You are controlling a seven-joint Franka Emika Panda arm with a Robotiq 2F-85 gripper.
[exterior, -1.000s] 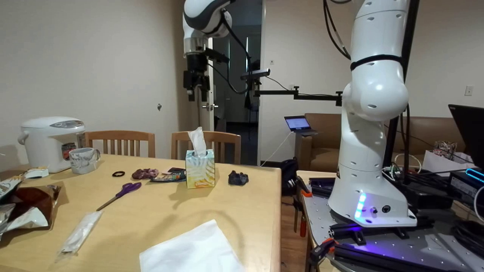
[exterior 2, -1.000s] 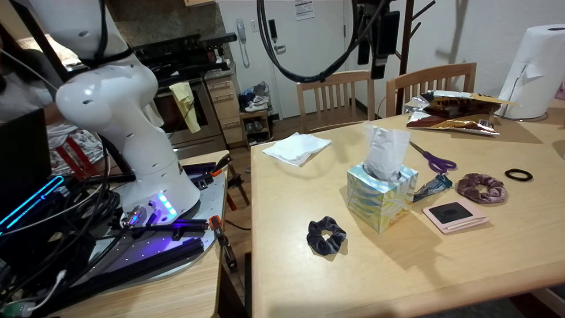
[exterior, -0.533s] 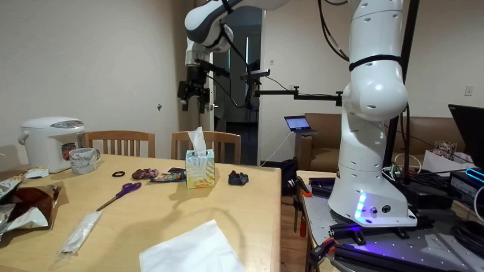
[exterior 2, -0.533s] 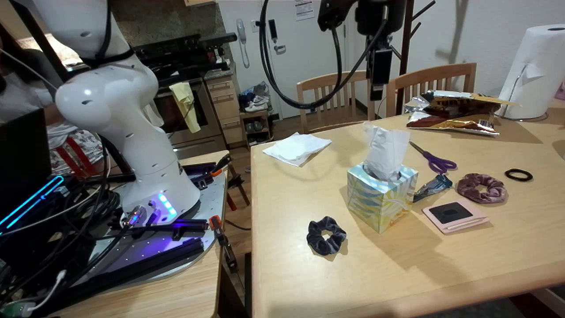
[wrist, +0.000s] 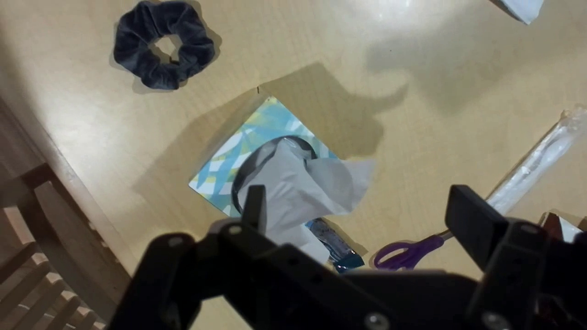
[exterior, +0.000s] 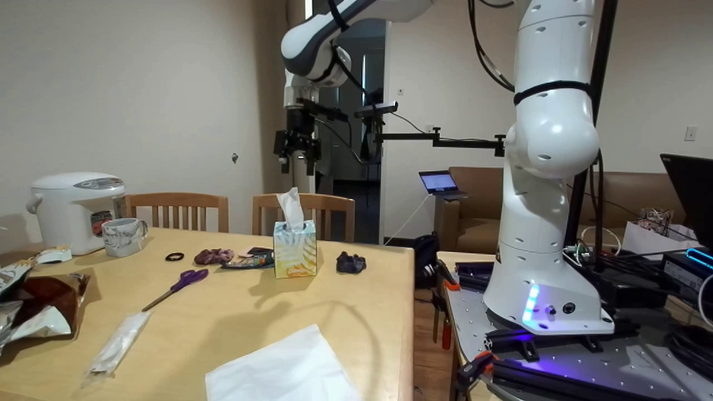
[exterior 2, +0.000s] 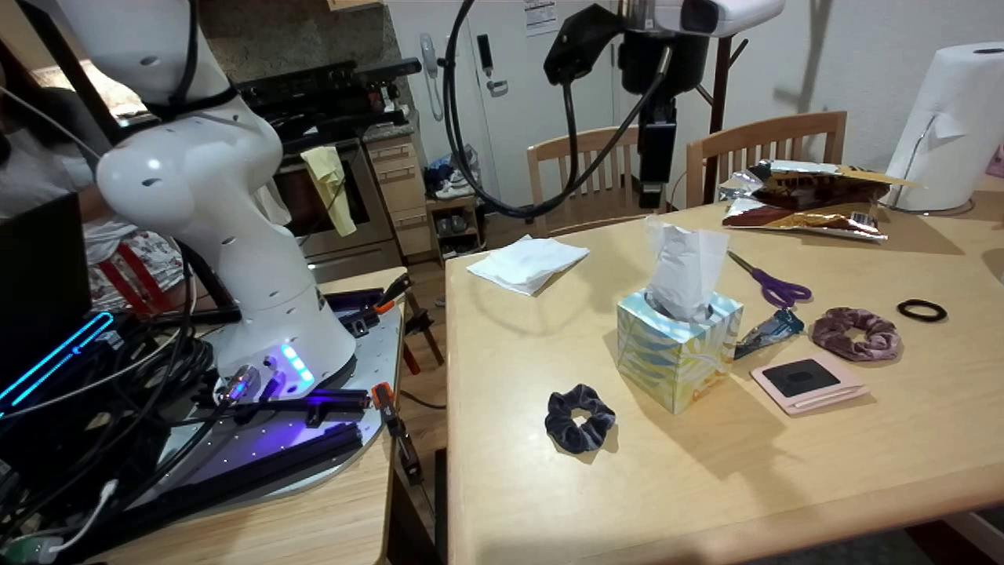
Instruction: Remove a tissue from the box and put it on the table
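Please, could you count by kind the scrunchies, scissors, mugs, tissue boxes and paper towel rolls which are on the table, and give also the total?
Scrunchies: 2
Scissors: 1
Mug: 1
Tissue box: 1
Paper towel roll: 1
Total: 6

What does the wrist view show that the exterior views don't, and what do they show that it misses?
Only the wrist view shows the tissue partly covered by the claw. Only the exterior views show the robot's base, the mauve scrunchie and the black hair tie. Shared by all: the box, the table, the dark scrunchie and the purple scissors.
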